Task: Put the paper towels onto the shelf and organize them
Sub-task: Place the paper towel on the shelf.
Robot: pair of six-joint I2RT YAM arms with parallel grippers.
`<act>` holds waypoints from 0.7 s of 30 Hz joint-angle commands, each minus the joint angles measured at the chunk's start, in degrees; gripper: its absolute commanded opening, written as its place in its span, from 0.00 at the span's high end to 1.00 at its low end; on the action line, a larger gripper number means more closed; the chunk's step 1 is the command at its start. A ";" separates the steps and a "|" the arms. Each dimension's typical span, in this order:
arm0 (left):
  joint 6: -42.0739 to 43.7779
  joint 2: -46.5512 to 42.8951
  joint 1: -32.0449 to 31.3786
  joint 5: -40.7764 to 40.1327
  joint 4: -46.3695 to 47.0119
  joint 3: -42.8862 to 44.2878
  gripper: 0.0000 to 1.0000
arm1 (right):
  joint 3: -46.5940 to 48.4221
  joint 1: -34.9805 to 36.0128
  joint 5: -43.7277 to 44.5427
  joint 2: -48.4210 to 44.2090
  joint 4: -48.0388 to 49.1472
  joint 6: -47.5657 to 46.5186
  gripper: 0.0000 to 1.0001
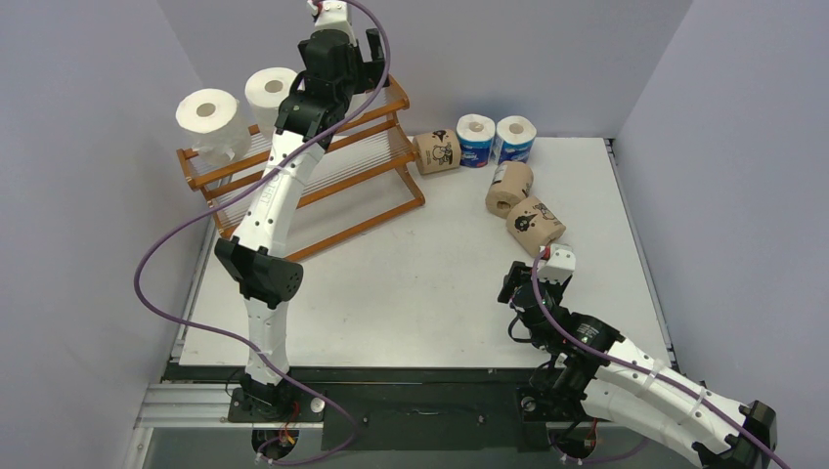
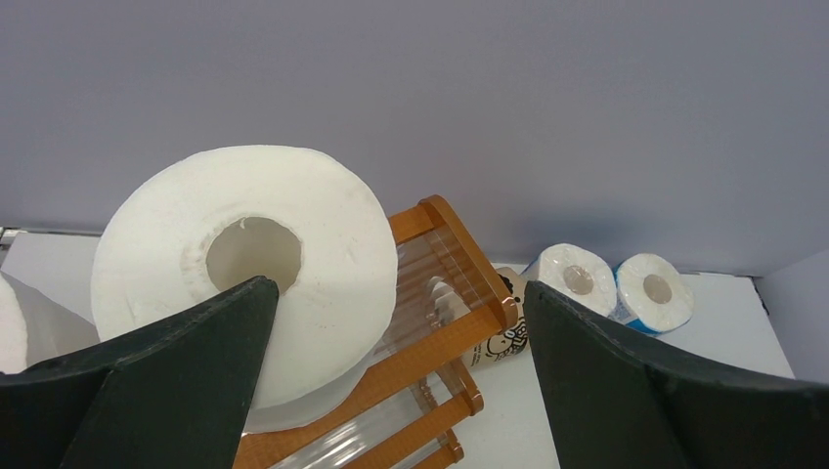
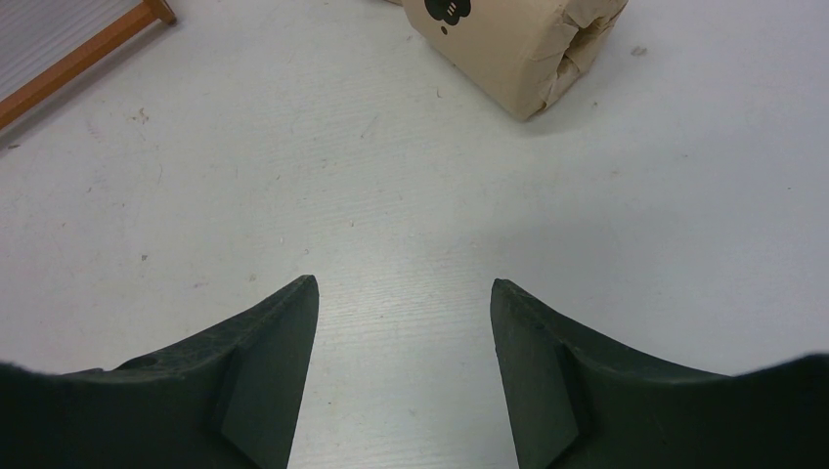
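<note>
Left gripper (image 2: 401,288) above orange-brown wooden shelf (image 2: 459,239), jaws wide.
Plain white paper-towel roll (image 2: 156,264) sits supported on its top tier; right gripper (image 3: 404,283), part-open and empty, hangs well clear of the shelf.

Open tabletop (image 1: 411,283) between the shelf (image 1: 352,161) and the brown rolls (image 1: 535,223).

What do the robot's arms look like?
The left arm and right arm are white tubes with chunky black joints. A thin purple cable loops along each. The fingers are dark and wedge-shaped, two per arm.
</note>
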 commanded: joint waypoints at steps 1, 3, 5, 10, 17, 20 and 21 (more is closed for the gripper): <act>-0.66 -1.51 -0.88 1.08 0.70 0.56 0.04 | 1.02 -0.45 1.14 -0.01 1.59 -0.47 0.39; -0.17 -2.59 -1.54 0.70 0.79 0.61 0.04 | 0.99 -0.45 1.18 -0.01 1.58 -0.43 0.39; 0.48 -3.85 -2.31 0.11 1.00 0.64 0.04 | 1.00 -0.50 1.25 0.01 1.62 -0.37 0.39; 2.04 -7.27 -4.40 -1.78 1.30 0.16 0.04 | 0.97 -0.51 1.34 -0.20 1.60 -0.39 0.39; 2.41 -18.38 -7.91 -4.18 4.98 -11.40 0.04 | 1.32 -0.45 0.66 -1.99 2.54 -1.02 0.39; 0.98 -25.03 -9.52 -4.70 9.52 -24.29 0.04 | 2.15 -0.48 -0.71 -3.01 4.11 -1.67 0.39; 0.16 -28.38 -9.87 -4.74 10.45 -26.84 0.04 | 2.35 -0.46 -1.05 -3.27 4.67 -1.75 0.39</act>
